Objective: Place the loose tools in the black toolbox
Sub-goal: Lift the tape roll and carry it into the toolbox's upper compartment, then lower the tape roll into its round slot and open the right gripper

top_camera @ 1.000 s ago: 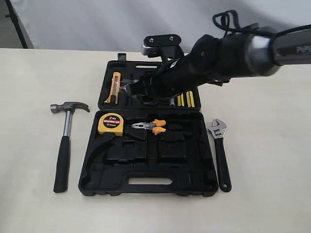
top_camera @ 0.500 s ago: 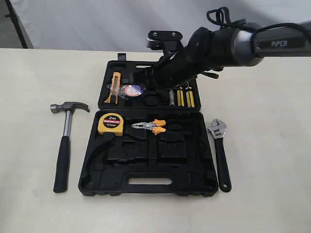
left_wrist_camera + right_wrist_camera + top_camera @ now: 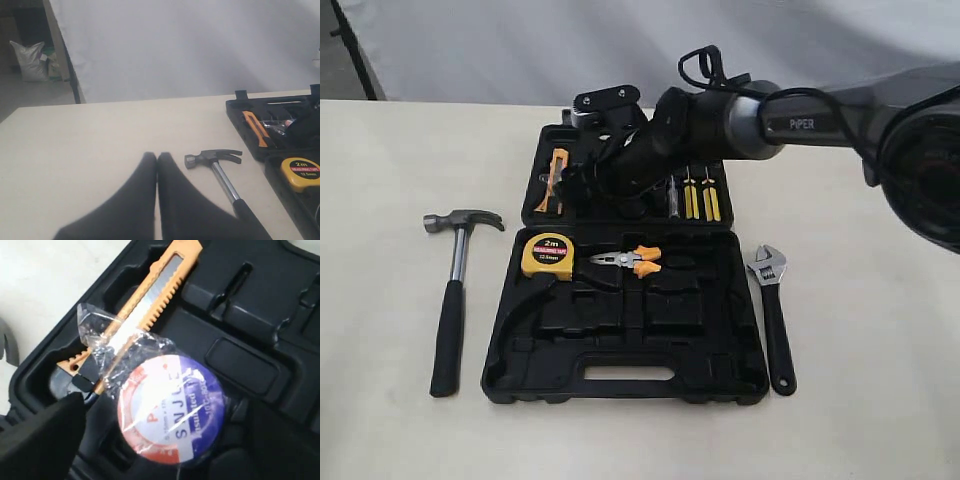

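The black toolbox (image 3: 620, 390) lies open on the table. My right arm reaches across its far half, and my right gripper (image 3: 582, 186) hangs low over a recess there. In the right wrist view the plastic-wrapped tape roll (image 3: 175, 400) with its blue, white and red label lies in that recess between the fingers of my right gripper (image 3: 170, 420), with a gap on each side. The claw hammer (image 3: 455, 290) lies left of the box, also in the left wrist view (image 3: 220, 172). The adjustable wrench (image 3: 775, 320) lies to the right of the box. My left gripper (image 3: 156, 156) is shut and empty above the table.
An orange utility knife (image 3: 557, 180) sits beside the tape roll in the far half, and yellow screwdrivers (image 3: 700, 200) lie further right. The yellow tape measure (image 3: 548, 255) and orange-handled pliers (image 3: 630, 262) rest in the near half. A white backdrop stands behind the table.
My right arm swung left and down over the far half of the box. The tape roll, visible in its recess half a second ago, is now covered by the gripper in the exterior view.
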Available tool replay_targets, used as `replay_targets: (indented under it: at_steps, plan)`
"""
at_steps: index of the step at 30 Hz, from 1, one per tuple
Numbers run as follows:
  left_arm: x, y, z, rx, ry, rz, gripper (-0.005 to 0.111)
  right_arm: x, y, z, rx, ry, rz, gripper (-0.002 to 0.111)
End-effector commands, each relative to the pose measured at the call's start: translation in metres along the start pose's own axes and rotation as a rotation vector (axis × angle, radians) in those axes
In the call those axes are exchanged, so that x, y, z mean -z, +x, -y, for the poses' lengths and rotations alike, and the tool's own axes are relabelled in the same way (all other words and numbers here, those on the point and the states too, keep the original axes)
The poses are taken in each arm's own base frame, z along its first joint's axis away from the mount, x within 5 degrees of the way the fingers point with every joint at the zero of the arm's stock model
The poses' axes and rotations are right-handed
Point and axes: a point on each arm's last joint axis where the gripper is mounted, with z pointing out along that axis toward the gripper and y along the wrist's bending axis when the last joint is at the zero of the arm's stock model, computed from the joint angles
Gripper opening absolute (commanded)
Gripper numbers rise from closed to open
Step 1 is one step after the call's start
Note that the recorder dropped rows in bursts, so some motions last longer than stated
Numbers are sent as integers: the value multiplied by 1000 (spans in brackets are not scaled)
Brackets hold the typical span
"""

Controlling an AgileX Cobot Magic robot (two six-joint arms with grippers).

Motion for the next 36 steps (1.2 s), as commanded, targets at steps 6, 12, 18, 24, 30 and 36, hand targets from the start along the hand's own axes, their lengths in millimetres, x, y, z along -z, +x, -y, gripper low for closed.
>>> replay_targets:
  at_steps: [6,12,18,24,30,36]
  plan:
    - [1,2,0,22,14,7,1,1,-4,-1,60,17,24,21]
    - [1,2,0,22,14,7,1,44,-29,3,78,14,45,0]
    - [1,2,0,22,14,7,1,89,-37,27,20,1,-34,0]
    - [1,2,0,22,14,7,1,78,-14,35,2,-10,-154,0]
    - [1,2,0,22,14,7,1,49,6,39,-17,-3,-193,0]
    - [1,2,0,22,14,7,1,29,14,35,-9,5,-186,0]
